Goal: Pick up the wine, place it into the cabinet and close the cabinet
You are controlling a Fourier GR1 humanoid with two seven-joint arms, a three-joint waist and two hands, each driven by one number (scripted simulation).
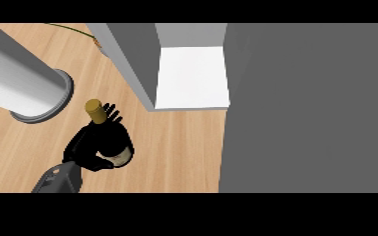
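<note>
The wine bottle point(120, 154) is dark with a tan cork top and stands on the wooden counter point(177, 150) at the lower left. My left hand point(87, 146) is round it but still open, fingers stretched out past its far side and the thumb on the near side, so most of the bottle's body is hidden. The grey cabinet point(136, 60) stands up and to the right of the bottle. It is open and shows a white inner shelf point(193, 75). Its wide grey door point(295, 105) fills the right side of the view. My right hand does not show.
A large white cylinder with a grey rim point(33, 87) lies at the left, close to the bottle's top. A thin yellow-green stem point(74, 30) shows at the back, beside the cabinet's corner. Bare wood lies between the bottle and the cabinet's front.
</note>
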